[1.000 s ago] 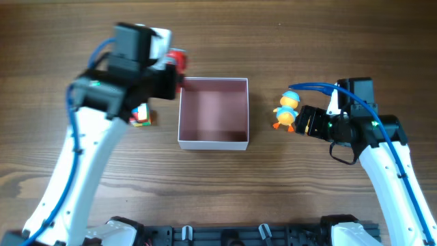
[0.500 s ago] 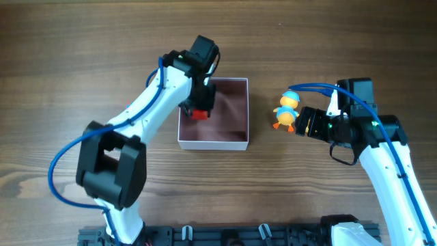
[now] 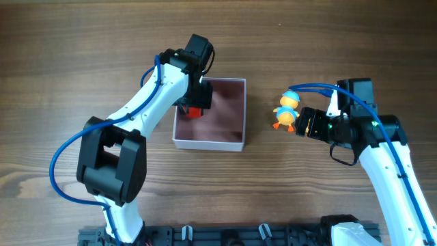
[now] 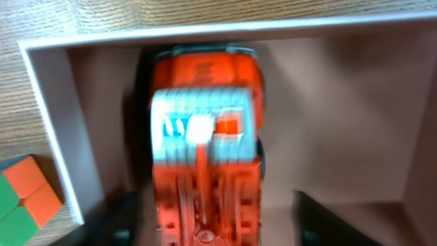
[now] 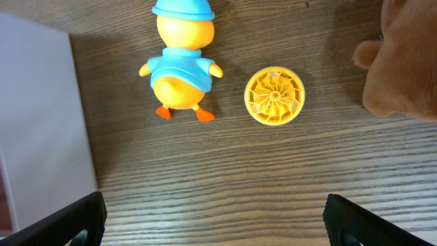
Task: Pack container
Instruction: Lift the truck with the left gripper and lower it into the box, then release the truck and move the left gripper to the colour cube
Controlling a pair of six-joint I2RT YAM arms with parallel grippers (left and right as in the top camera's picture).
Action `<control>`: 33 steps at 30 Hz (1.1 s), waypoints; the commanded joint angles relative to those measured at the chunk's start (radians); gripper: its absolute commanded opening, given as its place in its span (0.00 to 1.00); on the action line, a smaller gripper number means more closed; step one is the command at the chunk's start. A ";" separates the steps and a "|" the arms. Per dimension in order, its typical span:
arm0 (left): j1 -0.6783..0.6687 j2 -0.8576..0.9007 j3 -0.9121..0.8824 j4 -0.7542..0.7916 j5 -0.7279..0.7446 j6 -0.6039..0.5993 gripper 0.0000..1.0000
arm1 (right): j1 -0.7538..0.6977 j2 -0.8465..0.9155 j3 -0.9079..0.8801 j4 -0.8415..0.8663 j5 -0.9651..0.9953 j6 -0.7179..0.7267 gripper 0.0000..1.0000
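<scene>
The container [image 3: 232,115] is a square white-walled box with a pink inside, at the table's middle. My left gripper [image 3: 194,102] reaches into its left part. In the left wrist view an orange-red toy truck [image 4: 205,130] lies on the container's floor [image 4: 341,116] between my open left gripper's [image 4: 218,222] jaws; the right finger [image 4: 328,219] stands apart from it. My right gripper [image 3: 307,123] is open and empty over bare table, right of the container, just short of a yellow duck toy [image 5: 181,61] in a blue hat and shirt.
A yellow ribbed disc [image 5: 274,95] lies beside the duck, and a brown plush thing [image 5: 403,61] is at the right edge of the right wrist view. A colour cube [image 4: 27,198] sits outside the container's left wall [image 4: 54,137].
My left arm swung from left of the container to over it with the red truck, and lowered it inside. The container slid slightly to the left. The right arm has not moved.
</scene>
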 commanded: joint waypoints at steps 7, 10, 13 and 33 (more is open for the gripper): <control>-0.018 0.005 0.010 0.005 -0.003 0.007 1.00 | 0.004 0.005 0.014 0.000 0.018 -0.013 1.00; -0.038 -0.014 0.010 0.005 -0.003 0.010 1.00 | 0.004 0.005 0.014 -0.001 0.018 -0.014 1.00; -0.052 -0.082 0.026 0.003 -0.003 0.010 1.00 | 0.004 0.005 0.010 -0.001 0.018 -0.014 1.00; 0.397 -0.330 -0.153 -0.087 -0.055 0.029 1.00 | 0.004 0.005 0.008 0.003 0.061 -0.013 1.00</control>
